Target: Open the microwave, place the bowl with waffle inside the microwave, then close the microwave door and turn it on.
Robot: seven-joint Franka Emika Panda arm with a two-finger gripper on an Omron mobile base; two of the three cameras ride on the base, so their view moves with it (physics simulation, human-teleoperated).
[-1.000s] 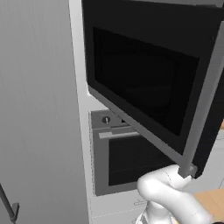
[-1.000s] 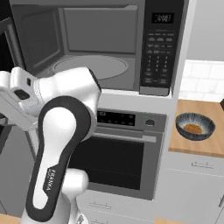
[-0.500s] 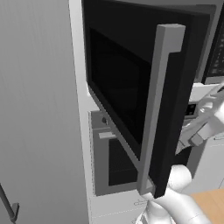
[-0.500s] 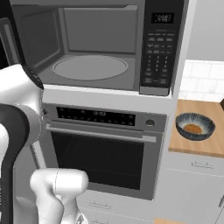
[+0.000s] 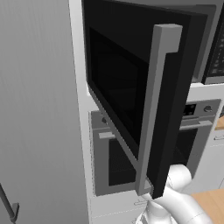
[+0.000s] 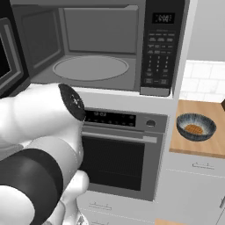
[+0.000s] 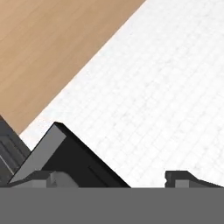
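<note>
The microwave [image 6: 101, 48] stands open above the oven [image 6: 116, 154], its door [image 5: 131, 87] swung out toward nine o'clock. The bowl with waffle [image 6: 196, 127] sits on the wooden counter [image 6: 197, 147] at three o'clock. The gripper [image 7: 118, 179] spreads wide, seemingly empty.

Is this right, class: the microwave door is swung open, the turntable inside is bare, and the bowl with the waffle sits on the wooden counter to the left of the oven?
Not quite. The bowl sits on the wooden counter to the right of the oven, not the left, as the right base view shows. The rest holds: the microwave door is swung open and the turntable is bare.
</note>
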